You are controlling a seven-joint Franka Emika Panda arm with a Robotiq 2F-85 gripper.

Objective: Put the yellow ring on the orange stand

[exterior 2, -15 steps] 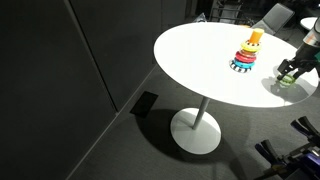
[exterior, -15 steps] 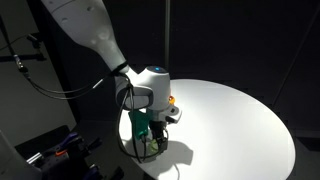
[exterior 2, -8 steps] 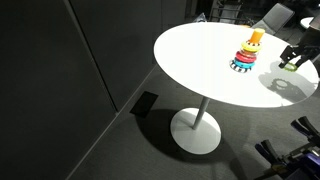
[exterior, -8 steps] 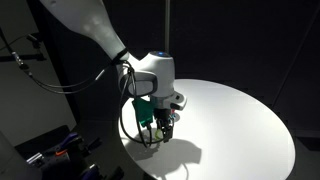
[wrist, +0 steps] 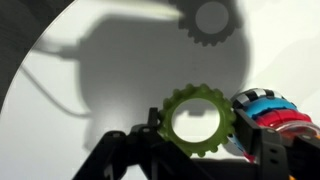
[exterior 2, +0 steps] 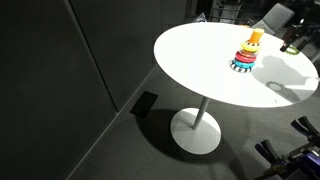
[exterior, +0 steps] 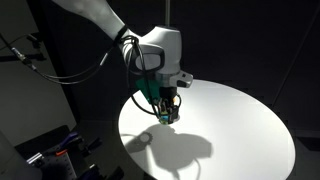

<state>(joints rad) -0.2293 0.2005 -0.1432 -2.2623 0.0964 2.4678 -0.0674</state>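
Observation:
My gripper (wrist: 198, 140) is shut on the yellow ring (wrist: 169, 116), a knobbly yellow-green ring held flat between the fingers above the white round table (wrist: 60, 100). The orange stand (wrist: 266, 108) shows just to the right of the ring in the wrist view, with its blue, white and red rings. In an exterior view the stand (exterior 2: 248, 52) stands on the table with its orange peg up, and the gripper (exterior 2: 292, 42) hangs above the table beyond it. In an exterior view the gripper (exterior: 167, 110) holds the ring above the table (exterior: 240, 125) and hides the stand.
The table's edge curves at the left of the wrist view. The ring's shadow (wrist: 212, 19) falls on the tabletop. The table stands on a round pedestal foot (exterior 2: 196, 131). Cables and equipment (exterior: 50, 150) lie beside the table. The room around is dark.
The gripper has lifted off the tabletop with the ring in it and moved up and towards the stand. The stand has not moved.

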